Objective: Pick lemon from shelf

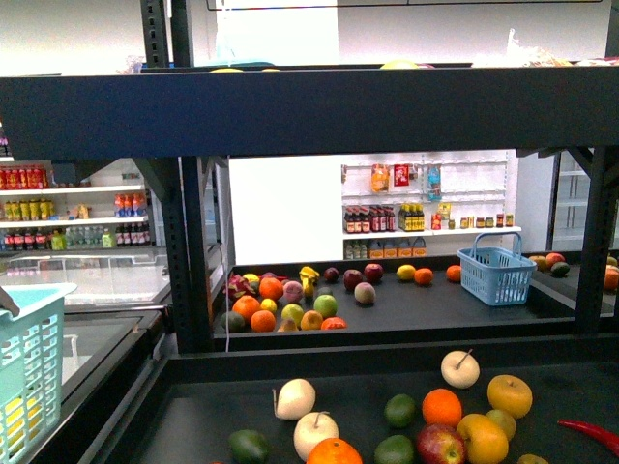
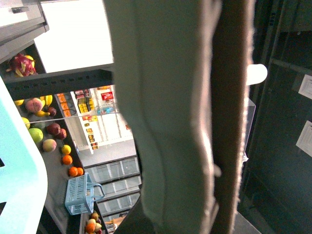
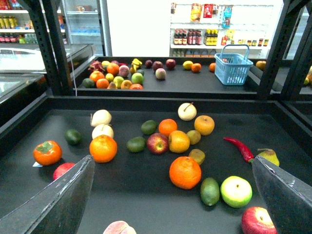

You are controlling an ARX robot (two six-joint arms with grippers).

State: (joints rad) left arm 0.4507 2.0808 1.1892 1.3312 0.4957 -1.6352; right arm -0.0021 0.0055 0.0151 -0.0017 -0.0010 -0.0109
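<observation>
The lemon (image 3: 179, 141) (image 1: 484, 437) is a yellow rounded-oval fruit on the lower deck of the black shelf (image 1: 309, 111) (image 3: 146, 105), touching a red apple (image 3: 157, 143). My right gripper (image 3: 173, 202) hangs open over the front of that deck. Nothing lies between its dark fingers (image 3: 58, 204), and the lemon sits beyond them, past a big orange (image 3: 185, 172). My left gripper (image 2: 214, 146) is shut, and a pale, blurred thing close to the camera fills most of the left wrist view. A dark gripper tip shows at the left edge of the front view.
Round the lemon lie a golden apple (image 3: 204, 125), oranges, limes, a green apple (image 3: 236, 191) and a red chilli (image 3: 239, 147). A further deck holds more fruit and a blue basket (image 1: 496, 273). A turquoise basket (image 1: 29, 377) stands at the left. Shelf uprights (image 1: 184, 251) flank the opening.
</observation>
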